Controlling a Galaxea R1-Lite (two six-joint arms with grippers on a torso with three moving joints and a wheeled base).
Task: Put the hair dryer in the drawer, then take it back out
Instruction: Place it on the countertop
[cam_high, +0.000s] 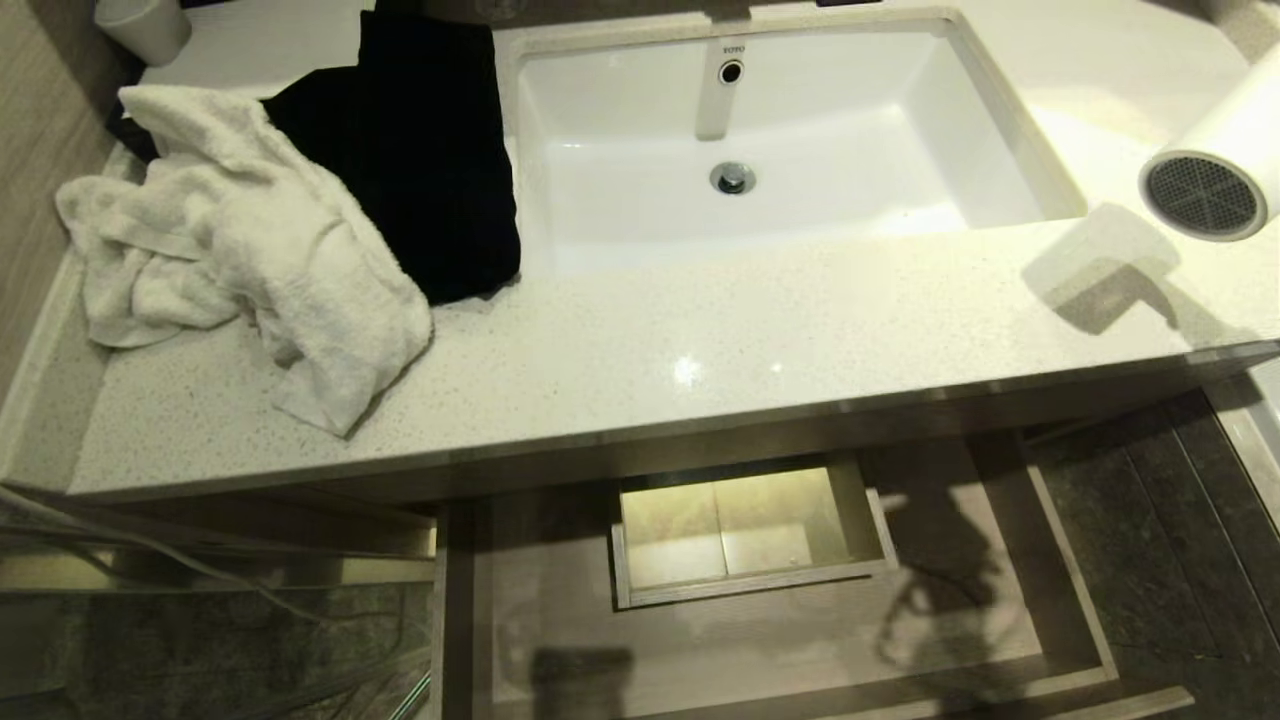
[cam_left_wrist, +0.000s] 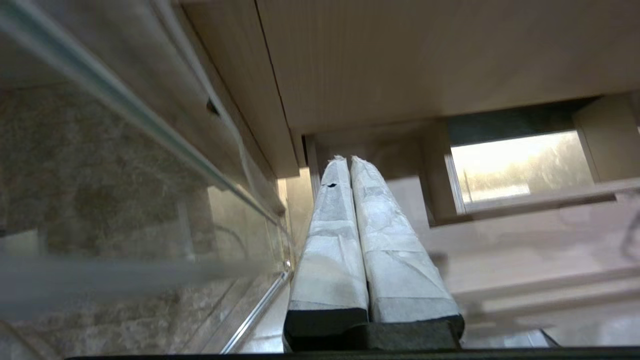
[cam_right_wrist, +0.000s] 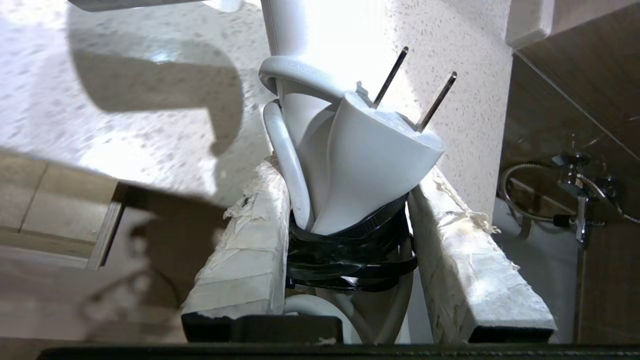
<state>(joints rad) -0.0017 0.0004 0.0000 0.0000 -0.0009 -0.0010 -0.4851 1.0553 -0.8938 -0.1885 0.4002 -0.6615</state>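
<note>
Taped fingers (cam_right_wrist: 250, 240) of the right gripper (cam_right_wrist: 350, 240) stand partly open and clamp the hair dryer (cam_high: 1215, 165) at its strapped cord bundle (cam_right_wrist: 350, 250), plug prongs pointing away from the wrist. We see the dryer raised over the countertop (cam_high: 640, 340), right of the sink (cam_high: 780, 140), its barrel lying roughly level with the mesh grille facing us. We judge the drawer (cam_high: 1075, 570) the reference: it stands pulled out below the counter edge, so the load lies above and right of it. Left gripper (cam_left_wrist: 350, 200) hangs closed and empty beside the drawer, farther from the load.
</note>
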